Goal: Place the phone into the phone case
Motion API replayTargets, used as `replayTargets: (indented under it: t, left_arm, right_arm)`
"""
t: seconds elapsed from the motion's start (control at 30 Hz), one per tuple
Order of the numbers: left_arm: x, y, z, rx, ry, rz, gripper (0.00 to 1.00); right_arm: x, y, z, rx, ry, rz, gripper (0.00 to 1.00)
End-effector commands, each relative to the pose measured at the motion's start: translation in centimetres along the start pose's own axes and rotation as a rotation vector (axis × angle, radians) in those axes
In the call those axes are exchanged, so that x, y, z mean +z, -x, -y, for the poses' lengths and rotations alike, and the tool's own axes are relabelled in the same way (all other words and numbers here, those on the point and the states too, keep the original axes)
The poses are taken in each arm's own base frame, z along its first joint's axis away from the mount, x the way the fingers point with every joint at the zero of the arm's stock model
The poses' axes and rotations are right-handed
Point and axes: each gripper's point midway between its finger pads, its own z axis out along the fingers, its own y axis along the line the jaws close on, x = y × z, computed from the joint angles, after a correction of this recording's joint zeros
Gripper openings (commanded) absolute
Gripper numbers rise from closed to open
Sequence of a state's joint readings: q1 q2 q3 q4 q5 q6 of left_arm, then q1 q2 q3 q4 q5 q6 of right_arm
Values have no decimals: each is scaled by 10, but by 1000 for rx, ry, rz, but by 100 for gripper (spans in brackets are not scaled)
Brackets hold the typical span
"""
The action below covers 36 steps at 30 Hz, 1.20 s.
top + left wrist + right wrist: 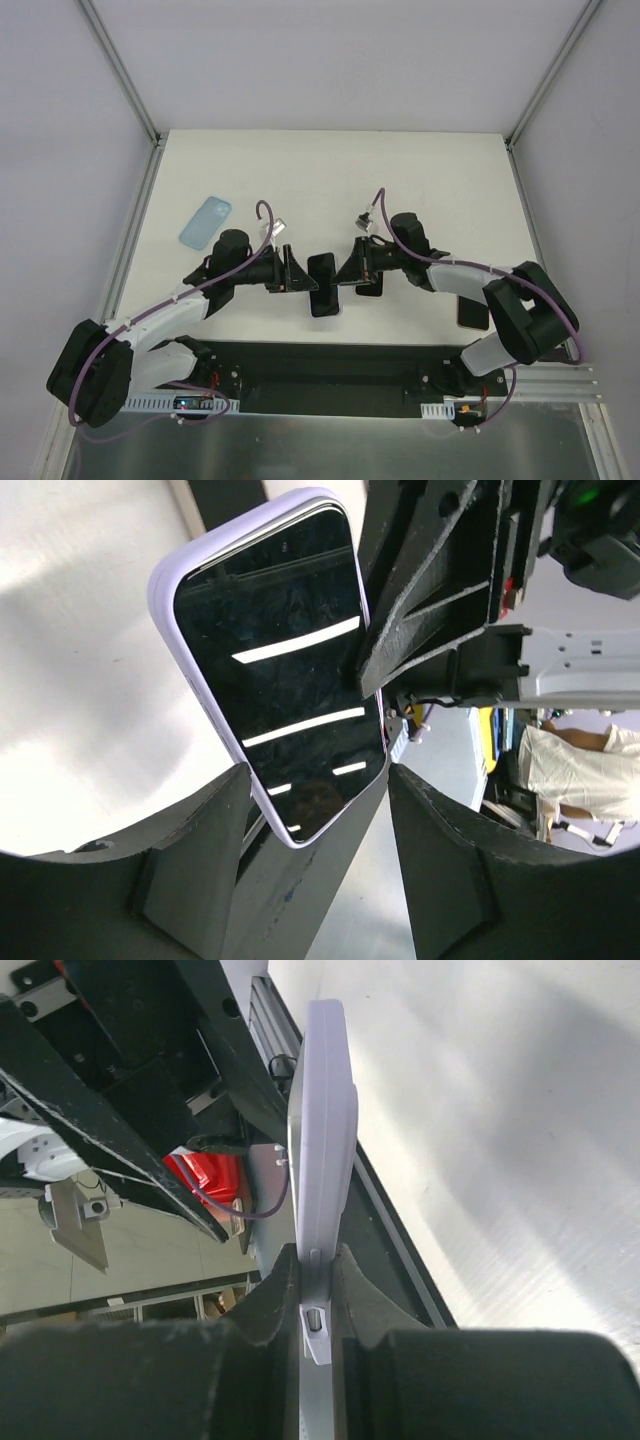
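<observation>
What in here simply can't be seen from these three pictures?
- Phone, one long edge: left wrist view, partly behind a finger of the right gripper.
- Phone screen: the right wrist view shows the phone edge-on only.
- Second phone: top view, partly under the right arm.
- Blue case: top view only, too small to tell which side faces up.

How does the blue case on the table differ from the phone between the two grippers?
Colour: the blue case is light blue; the phone shows a glossy black screen with a pale lilac rim.
Pose: the blue case lies flat on the table, apart from both arms; the phone is clamped in the right gripper, with the left gripper open around it.
Both are rounded rectangles.
</observation>
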<state>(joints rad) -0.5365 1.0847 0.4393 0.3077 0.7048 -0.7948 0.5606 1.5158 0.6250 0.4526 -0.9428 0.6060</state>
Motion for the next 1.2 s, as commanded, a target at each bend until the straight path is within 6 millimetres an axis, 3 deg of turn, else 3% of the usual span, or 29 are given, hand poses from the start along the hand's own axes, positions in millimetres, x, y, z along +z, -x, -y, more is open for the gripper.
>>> replayTargets:
  t: [0.0,0.13,0.3,0.67,0.7,0.83,1.0,1.17]
  left_arm:
    - [-8,-8,22,80,-127,-23,57]
    - [-13,-6,35,113,-190,10,57]
    - [-12,-7,35,98,-208,5,58]
    - [-13,-1,38,139,-177,1,64]
    - [-12,-6,27,104,-115,-24,64]
    - [-17,-4,19,132,-30,-36,64]
    - [-18,-2,23,137,-44,-26,64]
    - [-16,3,43,133,-176,23,63]
  right_arm:
    - [-16,7,-65,-166,177,-3,1]
    - [-26,4,-86,-223,215,10,1]
    - [-32,1,-97,-247,231,26,1]
    - [-30,4,-88,-240,200,45,2]
    - [-30,5,-87,-235,197,44,1]
    - [-31,5,-86,-241,190,50,1]
    - [-32,4,-86,-243,180,51,1]
    - [-28,-2,-93,-254,200,20,2]
